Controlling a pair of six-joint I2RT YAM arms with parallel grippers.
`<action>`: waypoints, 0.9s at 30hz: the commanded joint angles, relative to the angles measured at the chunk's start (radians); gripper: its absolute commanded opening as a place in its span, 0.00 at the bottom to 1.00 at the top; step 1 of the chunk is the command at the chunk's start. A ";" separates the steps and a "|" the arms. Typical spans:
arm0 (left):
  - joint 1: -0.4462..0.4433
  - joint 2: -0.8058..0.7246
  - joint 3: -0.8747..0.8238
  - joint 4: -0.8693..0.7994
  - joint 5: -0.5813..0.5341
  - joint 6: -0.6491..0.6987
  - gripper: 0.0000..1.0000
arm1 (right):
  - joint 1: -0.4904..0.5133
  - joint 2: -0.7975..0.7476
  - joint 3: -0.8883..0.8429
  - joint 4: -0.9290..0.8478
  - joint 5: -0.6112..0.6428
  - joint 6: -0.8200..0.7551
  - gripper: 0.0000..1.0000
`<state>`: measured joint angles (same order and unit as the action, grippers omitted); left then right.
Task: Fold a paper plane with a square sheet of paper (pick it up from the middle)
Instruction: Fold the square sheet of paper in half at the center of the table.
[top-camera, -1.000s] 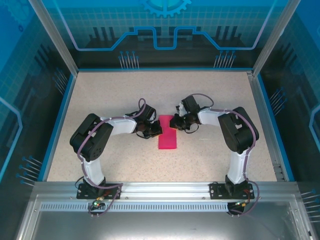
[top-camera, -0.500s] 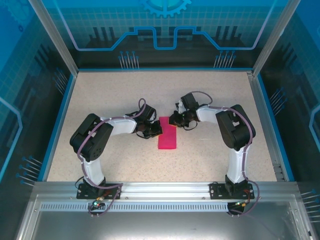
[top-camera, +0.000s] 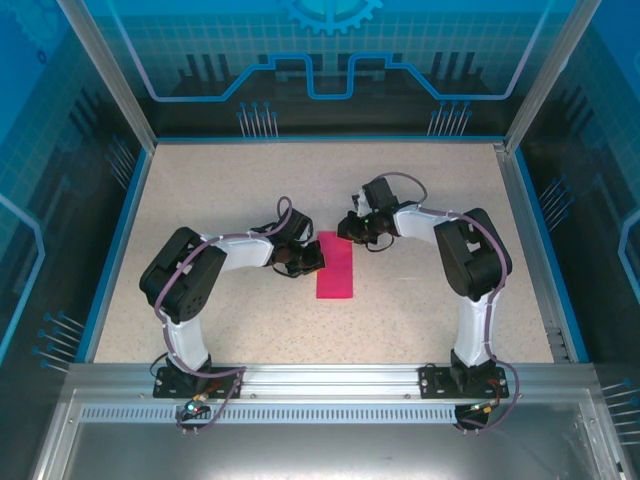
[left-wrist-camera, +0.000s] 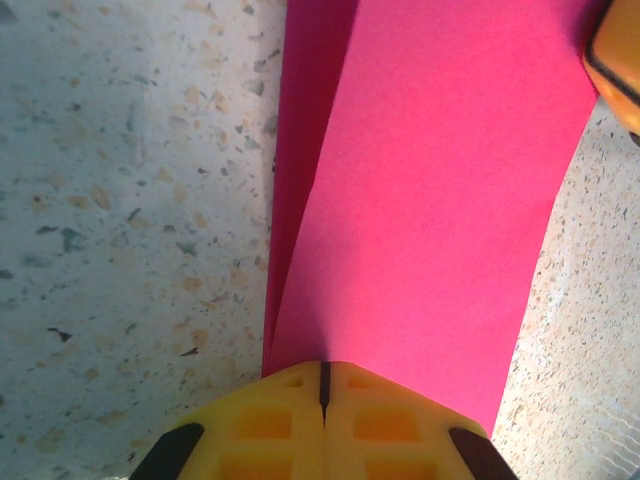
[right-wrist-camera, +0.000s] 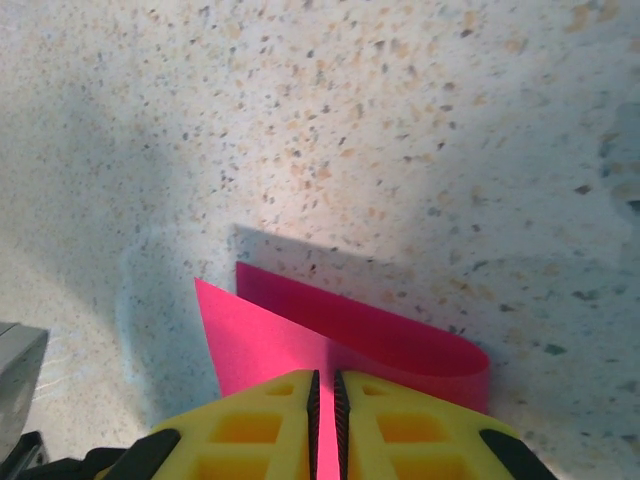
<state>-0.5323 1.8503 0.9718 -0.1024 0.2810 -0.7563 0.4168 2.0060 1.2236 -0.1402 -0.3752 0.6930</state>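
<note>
**Risk of a crooked fold: the two layers do not match**

The square sheet of paper (top-camera: 336, 268) lies near the middle of the counter (top-camera: 230, 190), doubled over into a narrow strip that runs from 12 to 6 o'clock. The left pincer (top-camera: 308, 260) sits at the strip's 9 o'clock edge. It is closed almost completely, with its tips on the paper's border; whether it nips the paper or only presses it down, I cannot tell. The right pincer (top-camera: 349, 232) is at the 1 o'clock corner, closed almost fully, with a thin line of pink between its fingers, but it does not grip the paper there.

Please watch three things:

- In the left wrist view the lower layer shows as a wedge beside the upper one. If you press the crease now, this skew will probably stay, and the later folds will be skewed too.
- In the right wrist view the fold beside the fingers is a round loop, not a sharp crease. I think it can spring open if the right pincer moves away too early.
- If the right pincer pulls while the left one pins, the thin paper may tear, or slide out.
</note>
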 joint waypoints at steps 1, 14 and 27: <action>-0.012 0.049 -0.047 -0.166 -0.080 0.017 0.00 | -0.027 0.046 0.008 -0.015 0.036 0.008 0.14; -0.012 0.038 -0.056 -0.161 -0.085 0.017 0.00 | -0.032 -0.069 0.028 -0.031 0.024 -0.008 0.16; -0.013 0.032 -0.055 -0.158 -0.098 0.002 0.00 | 0.097 -0.240 -0.300 0.039 -0.023 0.075 0.15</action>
<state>-0.5346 1.8473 0.9718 -0.1032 0.2726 -0.7574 0.4957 1.7580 0.9604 -0.1223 -0.3695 0.7361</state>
